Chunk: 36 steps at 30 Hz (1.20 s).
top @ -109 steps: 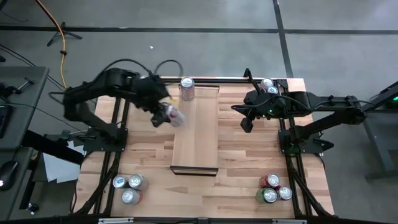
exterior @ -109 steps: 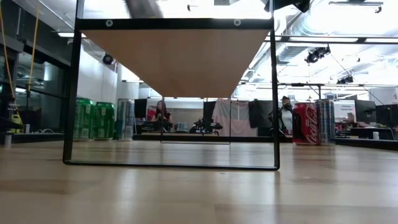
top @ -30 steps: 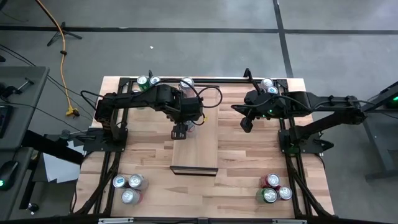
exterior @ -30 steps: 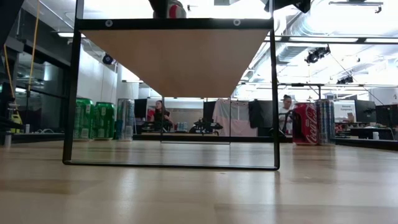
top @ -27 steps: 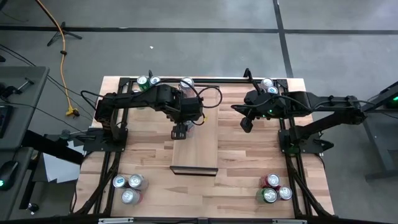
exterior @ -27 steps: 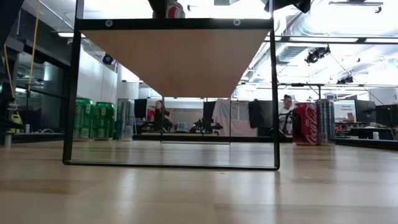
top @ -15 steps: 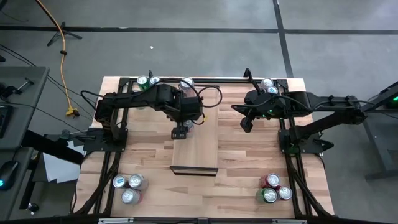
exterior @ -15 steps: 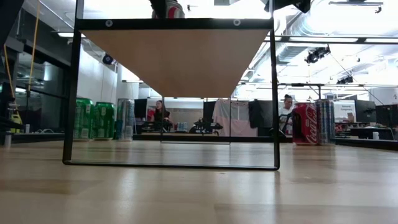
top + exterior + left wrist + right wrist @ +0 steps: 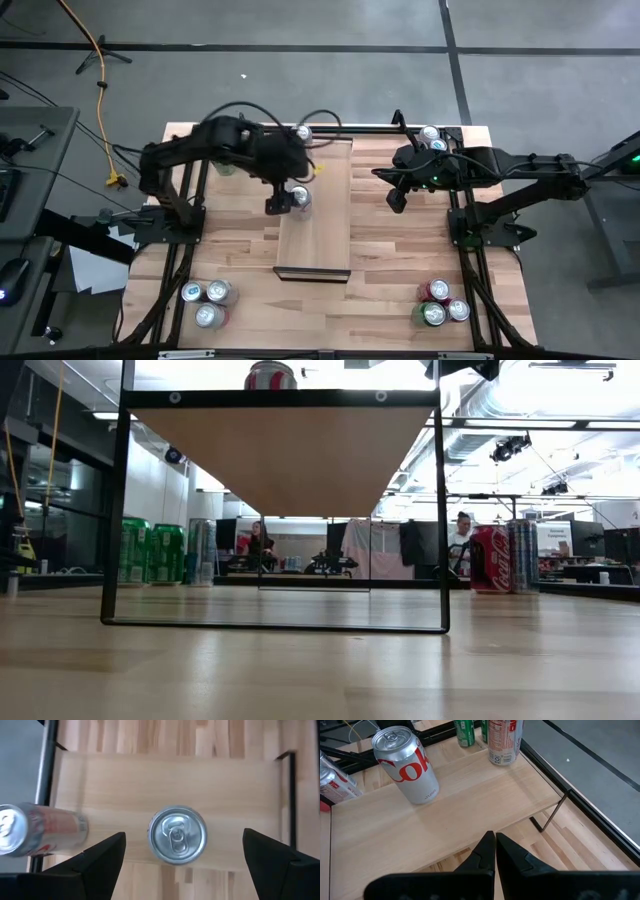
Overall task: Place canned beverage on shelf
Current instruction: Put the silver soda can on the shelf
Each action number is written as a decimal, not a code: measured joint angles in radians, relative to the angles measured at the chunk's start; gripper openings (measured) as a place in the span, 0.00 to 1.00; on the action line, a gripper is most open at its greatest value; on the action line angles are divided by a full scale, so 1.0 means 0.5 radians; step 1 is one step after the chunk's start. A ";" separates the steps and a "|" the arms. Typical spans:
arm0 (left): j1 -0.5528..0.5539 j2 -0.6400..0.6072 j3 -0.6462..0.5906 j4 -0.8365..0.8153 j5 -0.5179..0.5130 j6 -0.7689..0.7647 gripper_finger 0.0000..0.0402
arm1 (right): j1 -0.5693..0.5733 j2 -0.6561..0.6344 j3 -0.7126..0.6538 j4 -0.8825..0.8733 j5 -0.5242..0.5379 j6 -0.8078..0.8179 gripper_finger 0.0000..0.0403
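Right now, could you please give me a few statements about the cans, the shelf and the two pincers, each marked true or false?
1. A can stands upright on the shelf. True.
2. The left pincer is clamped on that can. False: its fingers are open and the can stands free between them.
3. The right pincer is shut and holds nothing. True.
4. Only one can is on the shelf. False: a second can stands at the shelf's far end.
5. The right pincer is over the shelf. False: it hangs beside it, over the tabletop.
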<state>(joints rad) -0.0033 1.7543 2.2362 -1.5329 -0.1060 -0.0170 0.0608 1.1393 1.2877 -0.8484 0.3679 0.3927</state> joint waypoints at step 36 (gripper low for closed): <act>-0.165 -1.517 -2.216 1.537 -0.106 -0.645 0.81 | 0.000 0.000 0.000 -0.002 0.006 0.021 0.00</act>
<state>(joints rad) -0.0859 0.9958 1.1283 -0.7643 -0.1588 -0.3396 0.0608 1.1393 1.2877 -0.8494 0.3710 0.4030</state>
